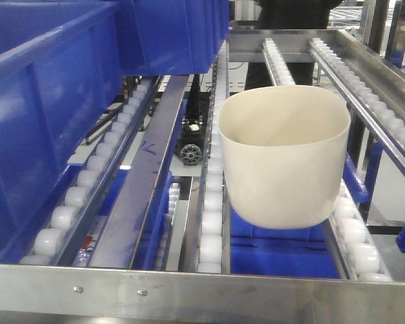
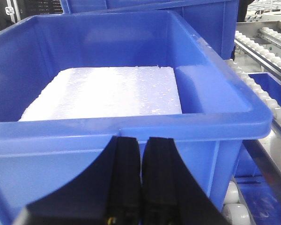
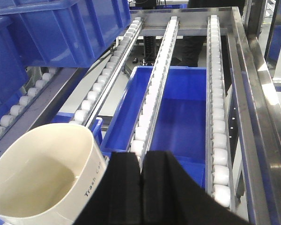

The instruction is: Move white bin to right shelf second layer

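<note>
On the left, a large blue crate (image 1: 47, 115) is sitting on the roller rails, and the left wrist view is showing white foam (image 2: 107, 93) lying flat inside it. The left claw (image 2: 141, 180) is hovering just in front of that crate's near wall, its black fingers pressed together with nothing between them.

Toward the middle, a steel divider (image 1: 148, 182) is running front to back between roller lanes. Right of it, the white bin (image 1: 283, 155) is sitting upright with its mouth facing up on the right shelf second layer (image 1: 212, 223), resting across two roller rails. It is roughly as wide as it is deep, so no long axis is standing out. Black lettering on its outer wall is showing in the right wrist view.

The right claw (image 3: 141, 187) is hanging just beside the bin's rim, apart from it, fingers closed together and gripping nothing.

Beneath the rails, another blue crate (image 3: 178, 108) is lying on the lower level. Behind the bin the lane is running open to the far steel crossbar; on the right, a steel side rail (image 1: 378, 74) is bounding the shelf. A steel front lip (image 1: 202, 290) is crossing the near edge.
</note>
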